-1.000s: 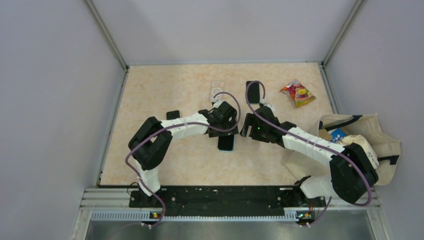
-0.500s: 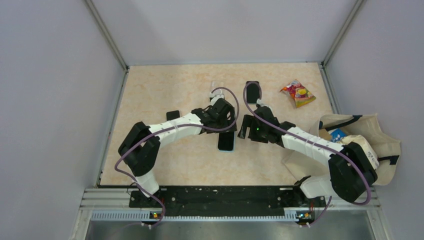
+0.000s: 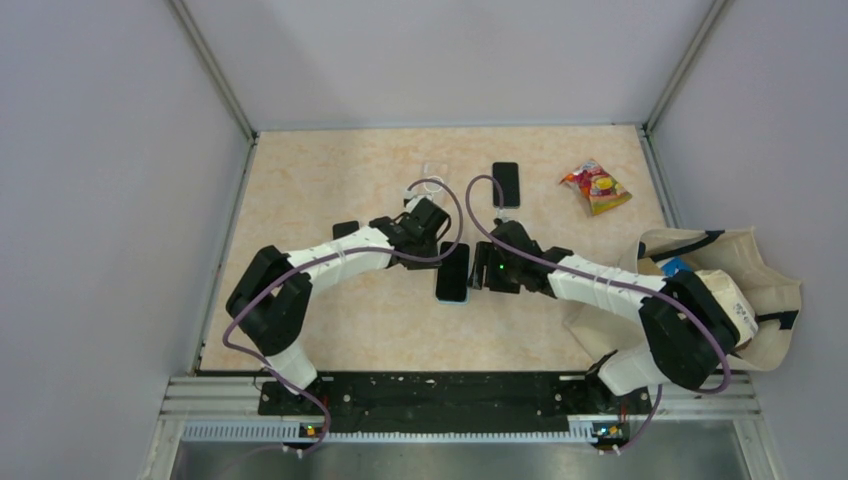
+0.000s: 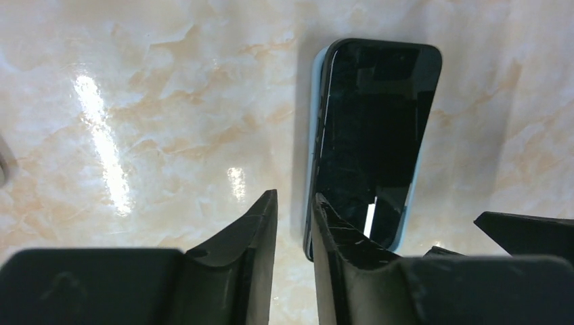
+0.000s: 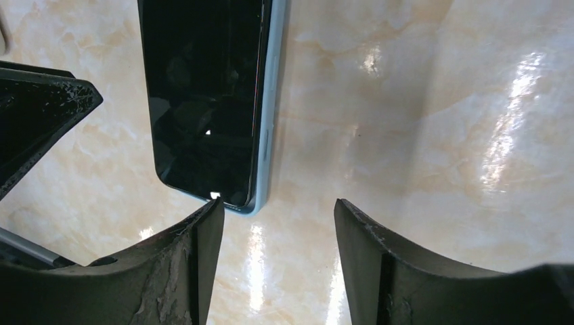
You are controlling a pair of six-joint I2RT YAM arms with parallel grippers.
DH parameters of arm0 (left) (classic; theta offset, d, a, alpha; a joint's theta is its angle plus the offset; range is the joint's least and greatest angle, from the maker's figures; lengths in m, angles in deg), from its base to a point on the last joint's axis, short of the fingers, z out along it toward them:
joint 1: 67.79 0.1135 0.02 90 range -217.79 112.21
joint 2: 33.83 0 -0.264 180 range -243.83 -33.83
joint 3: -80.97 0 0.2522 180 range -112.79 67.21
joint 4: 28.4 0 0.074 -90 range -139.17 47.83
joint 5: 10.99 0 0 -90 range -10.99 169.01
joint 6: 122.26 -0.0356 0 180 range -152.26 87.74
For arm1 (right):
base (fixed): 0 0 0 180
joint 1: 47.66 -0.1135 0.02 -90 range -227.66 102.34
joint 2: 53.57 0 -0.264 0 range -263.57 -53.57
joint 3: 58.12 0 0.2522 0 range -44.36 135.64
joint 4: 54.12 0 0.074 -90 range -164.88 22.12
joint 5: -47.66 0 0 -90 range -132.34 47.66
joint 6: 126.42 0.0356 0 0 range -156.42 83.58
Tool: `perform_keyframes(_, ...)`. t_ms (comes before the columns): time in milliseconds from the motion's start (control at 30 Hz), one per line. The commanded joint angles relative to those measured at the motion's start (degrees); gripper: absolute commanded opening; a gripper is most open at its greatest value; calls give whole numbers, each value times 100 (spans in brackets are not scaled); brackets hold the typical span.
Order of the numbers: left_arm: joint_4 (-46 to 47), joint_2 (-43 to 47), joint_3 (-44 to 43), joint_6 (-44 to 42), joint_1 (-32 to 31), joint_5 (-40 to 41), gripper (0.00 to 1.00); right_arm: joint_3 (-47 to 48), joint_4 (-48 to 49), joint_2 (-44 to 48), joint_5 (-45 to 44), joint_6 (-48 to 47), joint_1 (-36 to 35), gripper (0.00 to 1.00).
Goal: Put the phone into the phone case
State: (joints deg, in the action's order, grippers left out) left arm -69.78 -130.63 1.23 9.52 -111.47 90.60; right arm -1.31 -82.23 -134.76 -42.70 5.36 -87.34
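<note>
A dark-screened phone [image 3: 452, 270] lies face up in a light blue phone case [image 3: 451, 299] at mid-table. The case's rim [image 4: 313, 156] shows along the phone's [image 4: 372, 128] long side. My left gripper [image 3: 432, 243] is at the phone's upper left. In the wrist view the left gripper [image 4: 294, 198] has its jaws drawn to a narrow gap with only table between, and one finger overlaps the phone's near corner. My right gripper [image 3: 481, 272] stands just right of the phone. It [image 5: 279, 206] is open and empty, and one fingertip is beside the corner of the phone [image 5: 203, 101] and case [image 5: 273, 101].
A second black phone [image 3: 506, 184] and a clear case-like item [image 3: 433, 173] lie farther back. A snack packet [image 3: 596, 187] is at the back right, a cloth tote bag [image 3: 735, 275] at the right edge, and a small black item [image 3: 345, 230] just behind the left arm.
Both grippers have moved beside the cased phone, the left one shifting left and the right one moving in from the right. The left jaws have narrowed a lot, the right ones slightly.
</note>
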Motion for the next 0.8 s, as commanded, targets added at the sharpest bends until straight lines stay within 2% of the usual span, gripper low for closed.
perform_keyframes(0,-42,3,146,-81,11,117,28,101,339,-143,-18,152,-190,59)
perform_keyframes(133,15,-84,203,-69,9,-80,21,28,418,-141,-90,263,-215,57)
perform_keyframes(300,154,-248,243,-14,-13,-328,15,-80,604,-47,-73,403,-216,60)
perform_keyframes(767,246,-785,-90,244,-471,-514,8,-240,783,-190,-106,556,-241,62)
